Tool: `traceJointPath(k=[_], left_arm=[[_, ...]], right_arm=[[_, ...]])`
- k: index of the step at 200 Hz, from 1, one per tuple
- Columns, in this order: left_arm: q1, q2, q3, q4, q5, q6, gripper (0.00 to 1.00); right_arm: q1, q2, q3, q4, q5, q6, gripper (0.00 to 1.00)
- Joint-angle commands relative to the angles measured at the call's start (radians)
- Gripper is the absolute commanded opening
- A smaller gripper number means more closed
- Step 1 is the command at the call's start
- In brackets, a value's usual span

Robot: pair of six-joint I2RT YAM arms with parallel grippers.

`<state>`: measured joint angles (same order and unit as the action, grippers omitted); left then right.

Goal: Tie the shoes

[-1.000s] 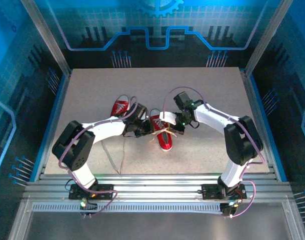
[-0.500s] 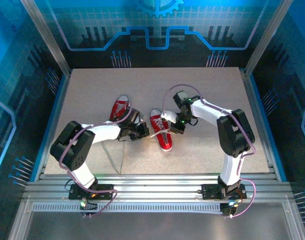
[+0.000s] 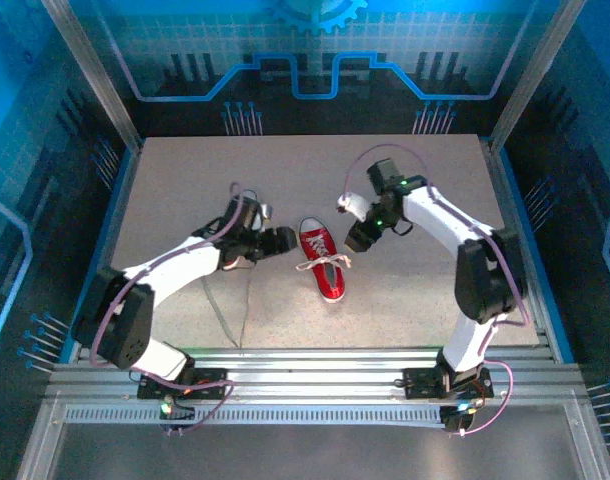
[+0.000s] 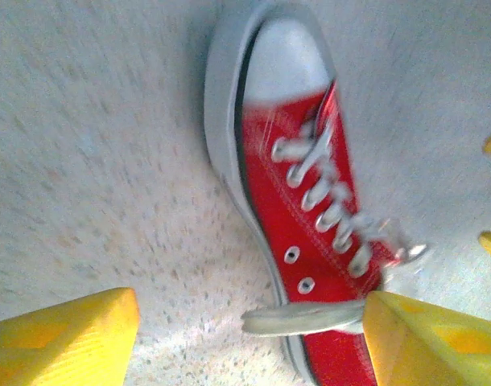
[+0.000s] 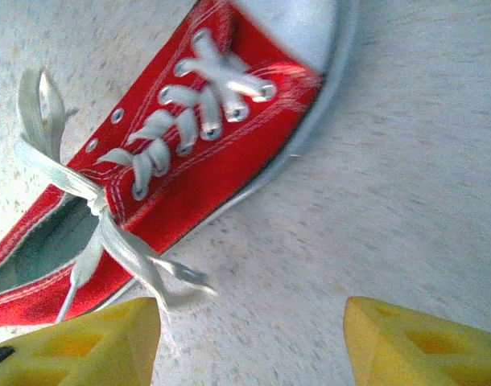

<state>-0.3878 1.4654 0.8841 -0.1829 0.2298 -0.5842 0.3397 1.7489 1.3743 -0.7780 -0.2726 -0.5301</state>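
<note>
The left claw [image 3: 277, 240] and right claw [image 3: 356, 238] gape, empty. A shoe [image 3: 323, 264] lies between them, touching neither.

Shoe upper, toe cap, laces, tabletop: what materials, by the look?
Shoe upper: likely red canvas, matte, stitched seams. Toe cap: smooth white rubber, probably. Laces: flat white woven fabric, limp. Tabletop: matte speckled grey, perhaps laminate; unsure.

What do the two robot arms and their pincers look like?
The left arm and right arm have white links, black joints and looping purple cables. The left pincer and right pincer have blocky yellow fingers.
</note>
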Motion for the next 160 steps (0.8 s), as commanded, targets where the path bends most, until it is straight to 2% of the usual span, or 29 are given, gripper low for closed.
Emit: traceJointPath(k=[1,42,73,96,119,140,160], left_arm=[[0.075,-0.067,0.034,-0.123,-0.036,0.089,0.75],[0.203,-0.099,0.092,-0.270,-0.164,0.204,0.78],[0.284,-0.065,0.150,-0.360,-0.263,0.288,0.85],[0.375,-0.033,0.153,-0.361,-0.217,0.283,0.87],[0.411,0.012,0.161,-0.348,-0.178,0.324,0.89],[0.412,0.085,0.195,-0.367,-0.123,0.356,0.89],[0.412,0.142,0.201,-0.356,-0.051,0.360,0.86]], right_arm=[[-0.028,-0.093,0.026,-0.041,-0.014,0.090,0.62],[0.011,-0.146,-0.037,0.023,0.003,0.287,0.60],[0.168,-0.099,-0.008,0.053,0.090,0.387,0.56],[0.320,0.010,0.080,0.053,0.161,0.417,0.56],[0.431,0.153,0.192,0.053,0.195,0.447,0.56],[0.479,0.282,0.285,0.045,0.208,0.470,0.55],[0.483,0.383,0.344,0.022,0.224,0.480,0.54]])
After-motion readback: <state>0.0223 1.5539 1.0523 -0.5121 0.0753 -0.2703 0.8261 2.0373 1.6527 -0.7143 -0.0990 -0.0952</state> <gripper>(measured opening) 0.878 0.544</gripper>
